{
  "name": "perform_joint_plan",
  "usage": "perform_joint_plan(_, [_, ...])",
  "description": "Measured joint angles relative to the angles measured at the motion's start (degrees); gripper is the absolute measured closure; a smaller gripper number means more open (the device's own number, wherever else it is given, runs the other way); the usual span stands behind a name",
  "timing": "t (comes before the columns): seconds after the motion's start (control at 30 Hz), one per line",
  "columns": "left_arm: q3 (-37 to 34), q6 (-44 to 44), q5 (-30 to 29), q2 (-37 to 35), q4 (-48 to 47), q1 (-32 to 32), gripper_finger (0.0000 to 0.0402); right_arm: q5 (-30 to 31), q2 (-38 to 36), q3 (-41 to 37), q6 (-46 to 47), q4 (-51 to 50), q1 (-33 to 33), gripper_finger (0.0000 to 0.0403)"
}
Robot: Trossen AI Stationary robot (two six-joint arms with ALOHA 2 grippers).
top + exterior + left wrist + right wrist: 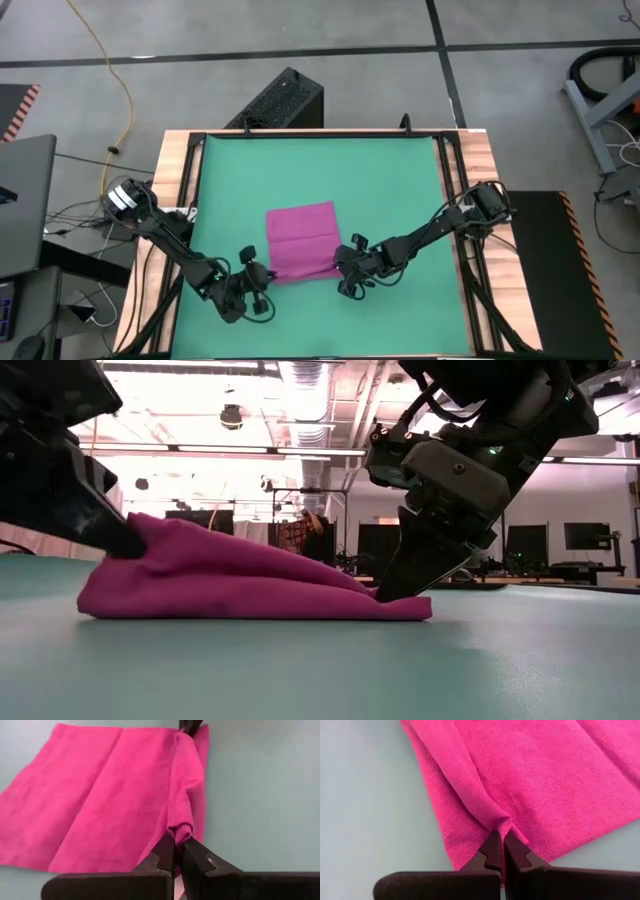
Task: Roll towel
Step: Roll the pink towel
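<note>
The magenta-pink towel (300,240) lies mostly flat on the green mat (400,170), its far part resting on the mat. My left gripper (257,277) is shut on the towel's near-left corner. My right gripper (345,265) is shut on its near-right corner. In the low view the towel (250,585) rises into a hump at the left arm's side and slopes down to the right arm's fingers (400,575). The left wrist view shows a narrow rolled ridge of cloth (182,795) running from my left gripper (177,847) toward the right arm's fingers. My left gripper pinches a bunched fold of the towel's near edge (181,831) between its two fingers, at the near-left corner. The fingers slant down from the near-left. That corner (140,538) is lifted off the mat, several layers gathered. My right gripper pinches a small gathered fold (498,823) between its two fingers, at the near-right corner. The fingers slant down from the near-right. The cloth here stays low, down at the mat (395,600).
Wooden table rails (180,180) frame the mat. A black box (285,100) sits beyond the far edge and a laptop (20,200) stands off the left side. Bare mat lies to the right of the towel and beyond it. A person (300,530) shows far behind.
</note>
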Motion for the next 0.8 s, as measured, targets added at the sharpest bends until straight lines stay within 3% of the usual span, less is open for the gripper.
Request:
perform_joint_plan(0.2, [0.0, -1.1, -1.1, -3.4, -0.3, 0.1, 0.0401, 0.0, 0.0, 0.0, -0.2, 0.0, 0.0, 0.0393])
perform_joint_plan(0.47, [0.0, -7.2, 6.2, -2.5, -1.6, 2.7, 0.0401, 0.0, 0.0, 0.0, -0.2, -0.1, 0.0, 0.0393])
perform_joint_plan(0.8, [0.0, -14.1, 7.2, -2.4, -8.6, 4.0, 0.0401, 0.0, 0.0, 0.0, -0.2, -0.2, 0.0, 0.0393])
